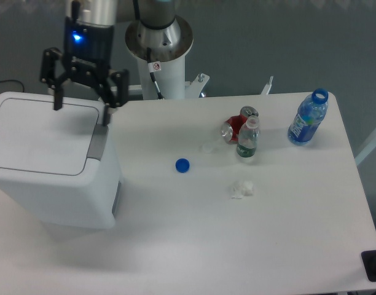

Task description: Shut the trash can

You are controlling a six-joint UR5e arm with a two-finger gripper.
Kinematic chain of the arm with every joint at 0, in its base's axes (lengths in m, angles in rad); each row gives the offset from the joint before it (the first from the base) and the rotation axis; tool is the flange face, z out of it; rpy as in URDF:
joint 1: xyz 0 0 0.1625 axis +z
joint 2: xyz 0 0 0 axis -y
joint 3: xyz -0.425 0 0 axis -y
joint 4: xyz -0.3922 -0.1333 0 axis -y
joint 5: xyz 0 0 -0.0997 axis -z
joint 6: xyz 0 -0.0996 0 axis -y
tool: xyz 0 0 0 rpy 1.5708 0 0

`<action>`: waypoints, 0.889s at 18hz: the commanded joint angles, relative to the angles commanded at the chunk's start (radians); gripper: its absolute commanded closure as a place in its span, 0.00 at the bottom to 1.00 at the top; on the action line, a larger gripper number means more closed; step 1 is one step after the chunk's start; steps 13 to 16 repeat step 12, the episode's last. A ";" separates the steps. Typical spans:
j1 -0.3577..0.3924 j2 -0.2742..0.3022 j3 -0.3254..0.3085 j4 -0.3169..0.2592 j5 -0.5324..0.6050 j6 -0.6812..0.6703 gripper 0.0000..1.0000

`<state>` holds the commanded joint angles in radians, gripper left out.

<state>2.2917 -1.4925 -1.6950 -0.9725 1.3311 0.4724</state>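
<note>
Camera | trash can (pixel 50 157) — lid flat | fingers (pixel 56 98) spread above

Black gripper (pixel 82 93), blue light, seemingly silver arm (pixel 94 11)

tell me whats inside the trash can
Nothing inside shows: the trash can has its flat lid down, covering the opening. The open end effector hangs above the lid's back edge.

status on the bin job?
Claw open, above trash can rear edge. Lid down flat. Nothing on the lid.
</note>
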 joint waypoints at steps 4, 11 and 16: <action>0.002 -0.034 0.000 0.000 0.157 0.139 0.00; 0.049 -0.118 0.002 0.005 0.267 0.325 0.00; 0.052 -0.129 0.002 0.005 0.269 0.343 0.00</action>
